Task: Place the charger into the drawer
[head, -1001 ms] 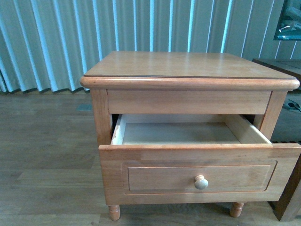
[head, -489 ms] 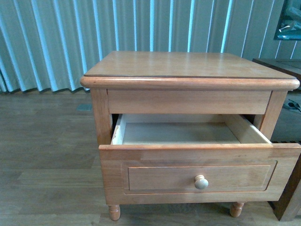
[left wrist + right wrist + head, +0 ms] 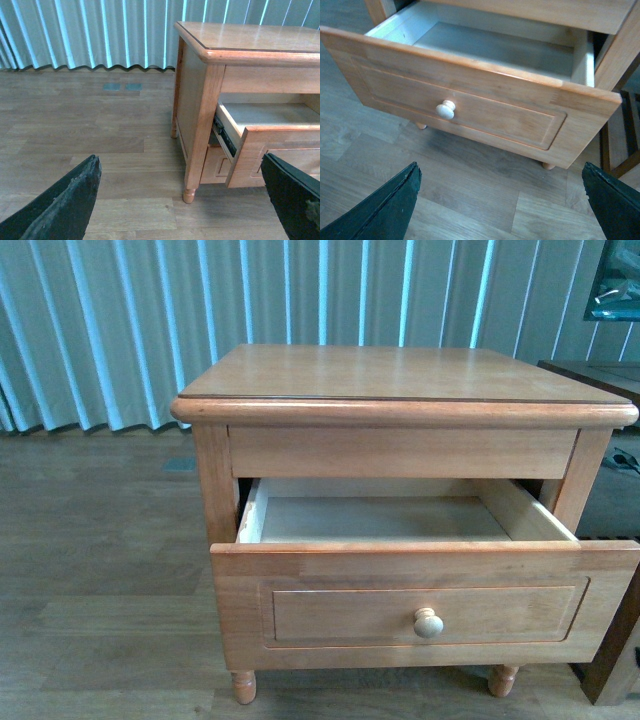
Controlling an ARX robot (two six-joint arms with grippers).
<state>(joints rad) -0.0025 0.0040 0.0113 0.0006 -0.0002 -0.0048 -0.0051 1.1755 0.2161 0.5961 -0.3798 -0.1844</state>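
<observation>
Both grippers are seen only through their own wrist cameras. Left gripper point(image 3: 185, 200): two dark fingers point(image 3: 60, 205) spread wide apart, nothing held between them, bare wood floor point(image 3: 75, 125) visible through the gap. Right gripper point(image 3: 500, 200): fingers point(image 3: 380, 205) likewise spread wide and empty, set low in front of the drawer face.

Nightstand point(image 3: 400, 375) of honey-coloured wood is seen square-on in the front view, its top bare, with a rounded lip along the front edge. Drawer point(image 3: 400, 600) is pulled out toward the camera; its front panel stands well forward of the carcass, its top edge level. Pale round knob point(image 3: 428, 622) sits slightly toward 3 o'clock of the panel's centre. Drawer interior point(image 3: 380, 520) is pale, and the part in view is bare; the opening between the drawer's top edge and the apron above is wide and unobstructed.

In the left wrist view the drawer's side rail point(image 3: 225, 137) is exposed at the nightstand's corner post, with open floor stretching away toward the pleated curtain point(image 3: 90, 30). In the right wrist view the drawer's front rim point(image 3: 470, 60) runs diagonally, with a darker piece of furniture point(image 3: 625, 150) just beside the nightstand at 3 o'clock.

Charger: not found in any of the three views; its place cannot be told.
</observation>
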